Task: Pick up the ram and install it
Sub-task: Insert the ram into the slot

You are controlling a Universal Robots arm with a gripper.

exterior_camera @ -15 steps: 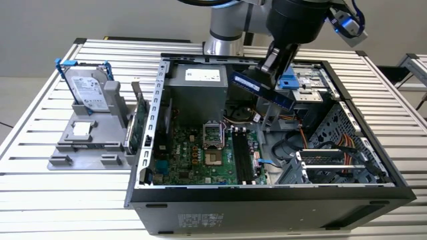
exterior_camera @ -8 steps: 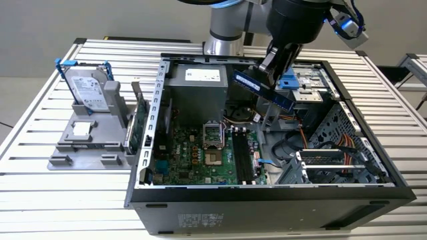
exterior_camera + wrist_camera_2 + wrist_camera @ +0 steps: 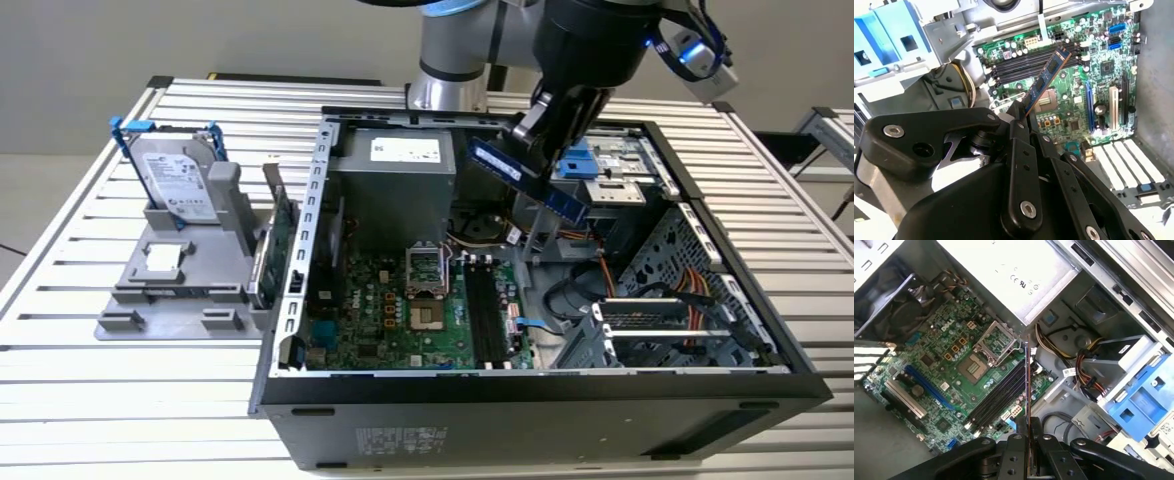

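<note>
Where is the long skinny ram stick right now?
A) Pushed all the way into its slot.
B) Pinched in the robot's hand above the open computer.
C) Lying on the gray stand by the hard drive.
B: the hand grips the ram near its middle, holding it in the air over the computer case, above the memory slots.

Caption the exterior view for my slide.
Black claw holds the long thin dark-blue ram stick tilted over the open black computer case and its green motherboard.
</note>
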